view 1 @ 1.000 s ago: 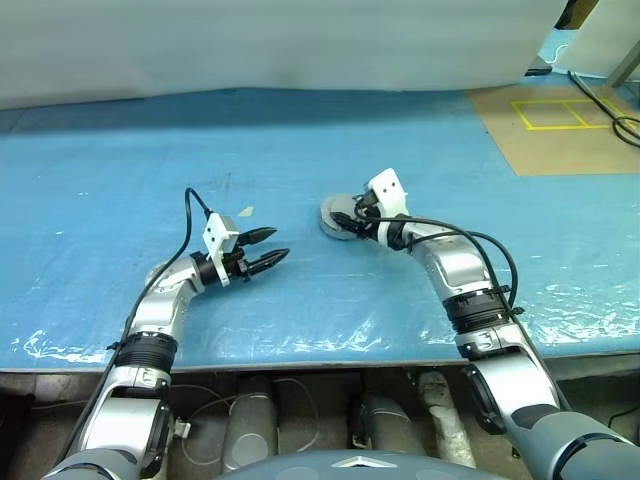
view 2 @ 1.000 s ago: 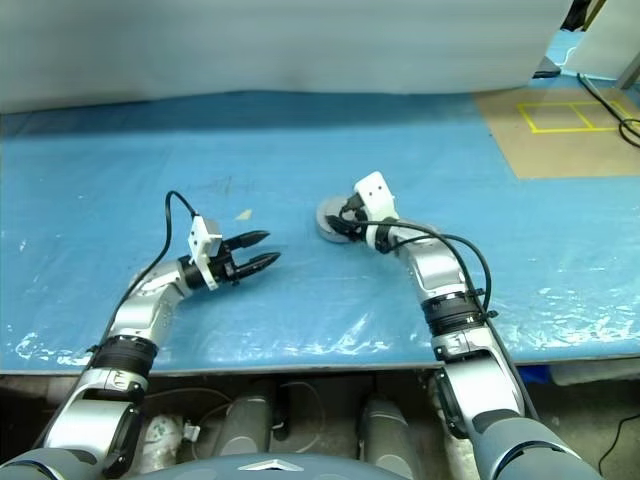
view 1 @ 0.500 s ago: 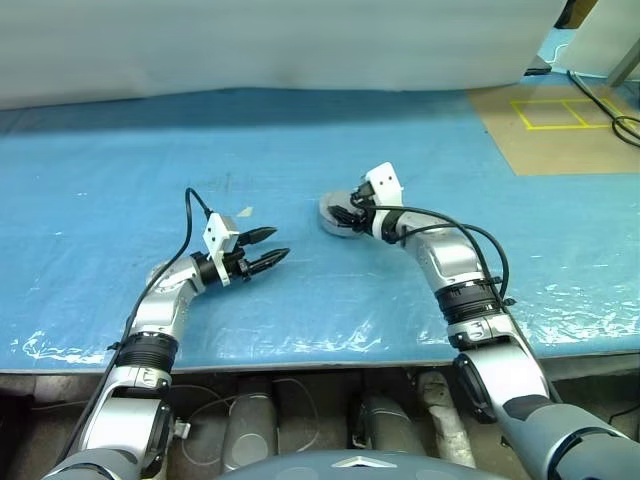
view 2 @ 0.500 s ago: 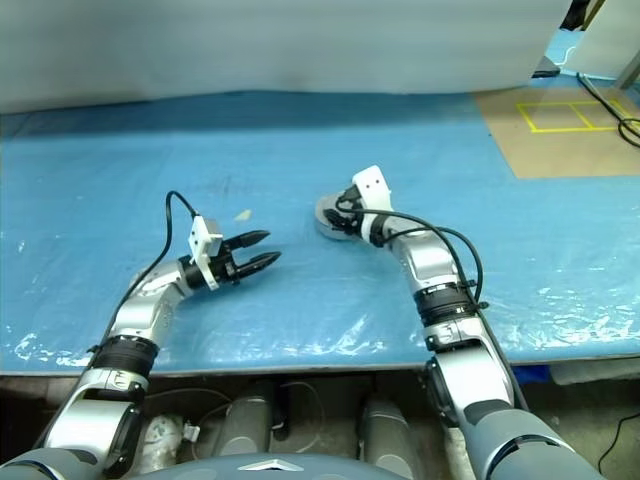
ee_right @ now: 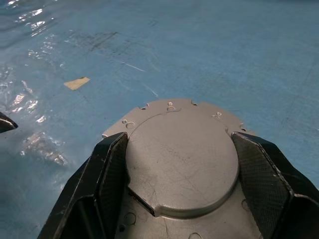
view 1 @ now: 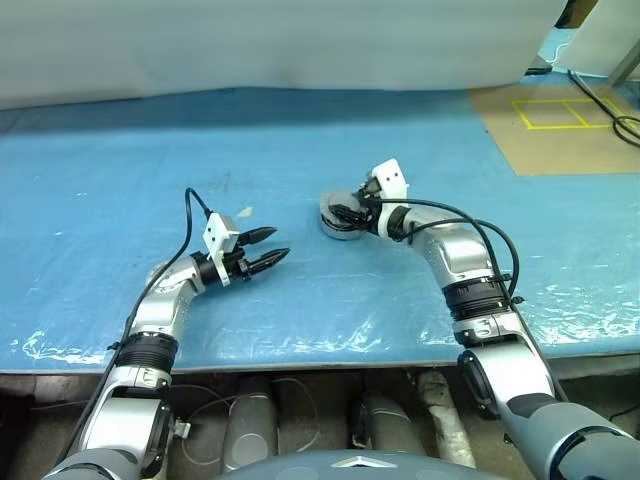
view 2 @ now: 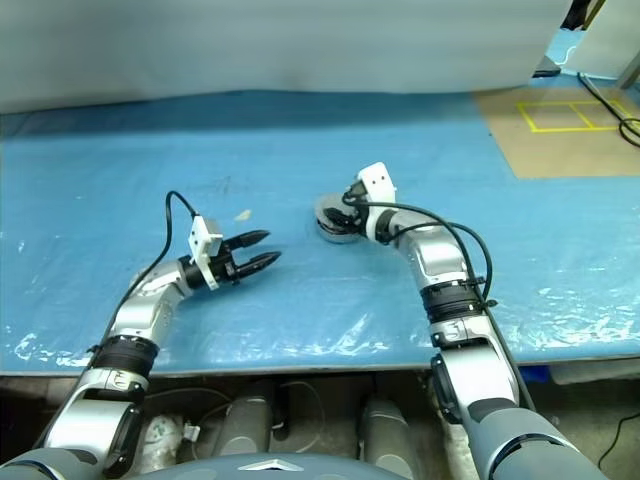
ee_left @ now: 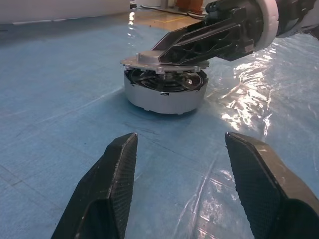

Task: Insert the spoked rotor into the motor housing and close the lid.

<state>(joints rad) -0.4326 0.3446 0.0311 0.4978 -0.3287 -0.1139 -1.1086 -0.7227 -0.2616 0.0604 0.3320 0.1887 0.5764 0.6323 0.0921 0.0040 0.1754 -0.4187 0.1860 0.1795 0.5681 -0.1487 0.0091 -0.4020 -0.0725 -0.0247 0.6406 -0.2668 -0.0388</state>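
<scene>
Right gripper [ee_right: 179, 199]: clamped across the lid [ee_right: 182, 159], directly over the motor housing [ee_left: 164, 92]
Lid: flat, slightly raised above housing rim
Left gripper [view 1: 268, 248]: open, empty, left of housing

The lid [ee_left: 164, 59] is being held by the right hand [view 1: 352, 213] just above the motor housing [ee_left: 164, 94], right of the left hand [view 1: 272, 248], on the table [view 1: 120, 180].
</scene>
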